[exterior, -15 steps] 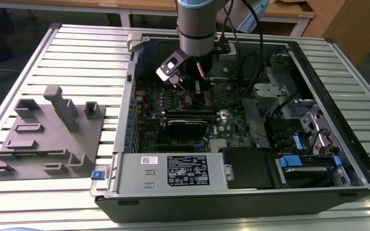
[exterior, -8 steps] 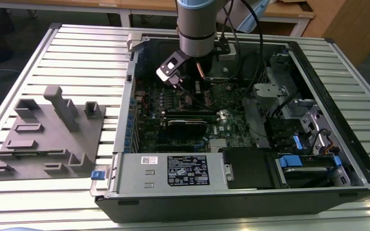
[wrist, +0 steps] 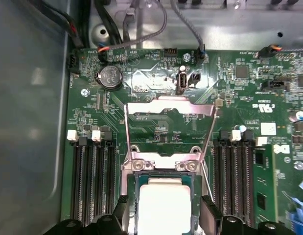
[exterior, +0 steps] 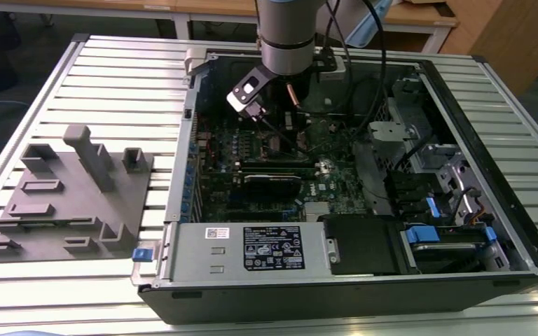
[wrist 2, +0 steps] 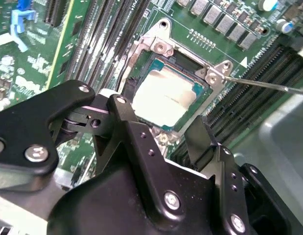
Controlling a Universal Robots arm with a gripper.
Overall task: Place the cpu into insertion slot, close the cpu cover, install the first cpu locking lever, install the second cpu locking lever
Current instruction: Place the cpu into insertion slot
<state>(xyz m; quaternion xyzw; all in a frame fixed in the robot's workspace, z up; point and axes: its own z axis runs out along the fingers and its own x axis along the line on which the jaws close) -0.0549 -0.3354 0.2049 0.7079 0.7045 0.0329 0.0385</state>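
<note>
The cpu point(wrist: 163, 198), a flat square chip with a pale metal top, lies down in the insertion slot point(wrist: 131, 182) on the green motherboard. My gripper point(wrist: 163, 211) straddles it, its black fingers point(wrist: 121, 211) still apart and clear of two opposite edges. In the second wrist view the cpu point(wrist 2: 163, 95) sits between the same fingers point(wrist 2: 119, 110) of the gripper point(wrist 2: 158, 115), inside the slot's dark rim point(wrist 2: 186, 59). The cpu cover point(wrist: 167, 105), a thin silver frame, stands swung back off the slot. A thin locking lever point(wrist 2: 268, 86) sticks out to one side.
My arm point(exterior: 283, 42) reaches down into an open computer case point(exterior: 493, 140) on a slatted table. Long black memory slots point(wrist: 92, 181) flank the socket. Cables point(wrist: 141, 29) hang at the board's edge. A grey fixture plate point(exterior: 64, 203) lies on the exterior view's left.
</note>
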